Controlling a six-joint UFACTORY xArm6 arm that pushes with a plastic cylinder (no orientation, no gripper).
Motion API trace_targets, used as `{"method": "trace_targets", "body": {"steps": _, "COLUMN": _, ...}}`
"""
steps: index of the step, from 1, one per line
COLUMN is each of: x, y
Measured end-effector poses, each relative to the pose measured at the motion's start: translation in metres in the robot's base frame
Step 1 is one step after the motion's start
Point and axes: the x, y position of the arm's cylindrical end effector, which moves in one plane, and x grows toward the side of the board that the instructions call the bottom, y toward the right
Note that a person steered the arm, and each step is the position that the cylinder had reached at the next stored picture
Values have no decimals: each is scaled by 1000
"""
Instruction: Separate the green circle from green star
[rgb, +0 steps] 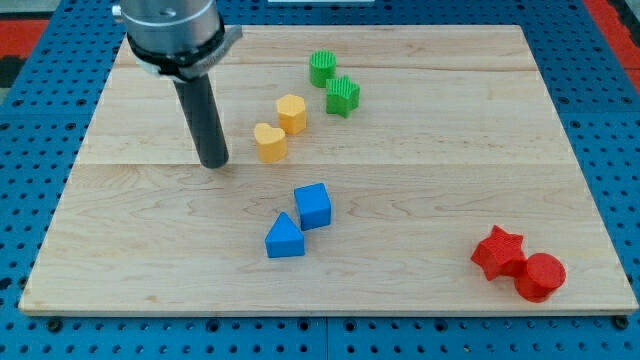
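Observation:
Two green blocks sit near the view's top centre. The upper left one (322, 68) looks like the green circle. The lower right one (343, 95) looks like the green star. They almost touch at a corner. My tip (213, 162) rests on the board to the left of the yellow blocks, well left of and below both green blocks, touching nothing.
A yellow heart (270, 141) and a yellow hexagon (291, 112) lie just right of my tip. A blue cube (313, 205) and a blue triangle (284, 237) lie at the centre bottom. A red star (497, 252) and a red circle (540, 276) lie at the bottom right.

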Motion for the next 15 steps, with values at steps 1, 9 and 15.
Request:
{"method": "trace_targets", "body": {"steps": 1, "x": -16, "y": 50}}
{"method": "trace_targets", "body": {"steps": 9, "x": -162, "y": 70}}
{"method": "trace_targets", "body": {"steps": 15, "x": -155, "y": 11}}
